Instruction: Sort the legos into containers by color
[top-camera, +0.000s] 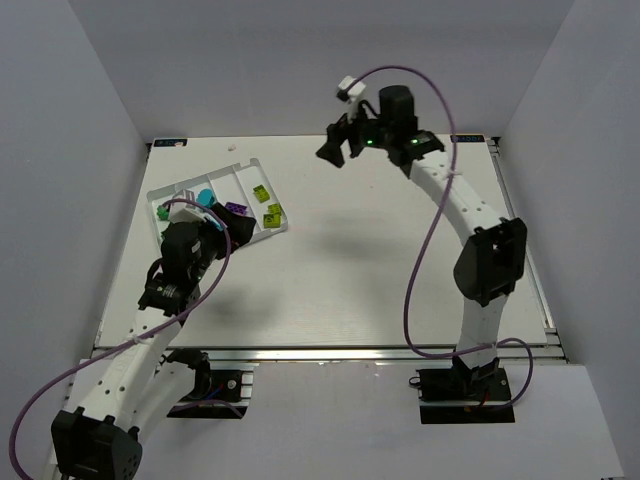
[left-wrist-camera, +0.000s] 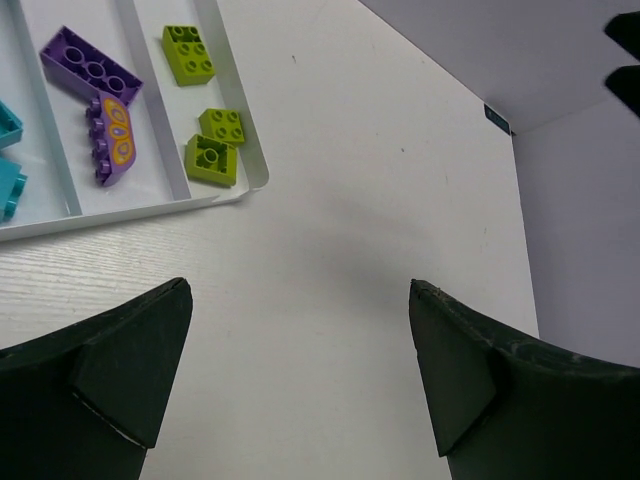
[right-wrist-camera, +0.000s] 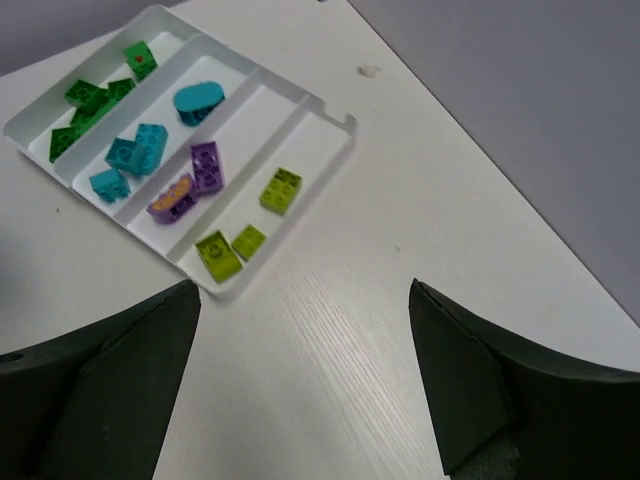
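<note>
The white tray (right-wrist-camera: 245, 110) lies at the table's far left, and all the legos I see are in its long containers. In the right wrist view the dark green bricks (right-wrist-camera: 90, 100) share one container, the cyan bricks (right-wrist-camera: 135, 155) fill the one beside it, then two purple bricks (right-wrist-camera: 205, 165), then three yellow-green bricks (right-wrist-camera: 281, 189). My left gripper (left-wrist-camera: 300, 285) is open over bare table just in front of the tray (left-wrist-camera: 100, 215), holding nothing. The right gripper (right-wrist-camera: 305, 285) is open and empty, raised high above the far middle of the table (top-camera: 338, 152).
White walls close in the table on the left, back and right. The tray (top-camera: 245, 185) sits at an angle near the left wall, with my left arm's wrist (top-camera: 185, 250) right in front of it. A purple cable loops from each arm.
</note>
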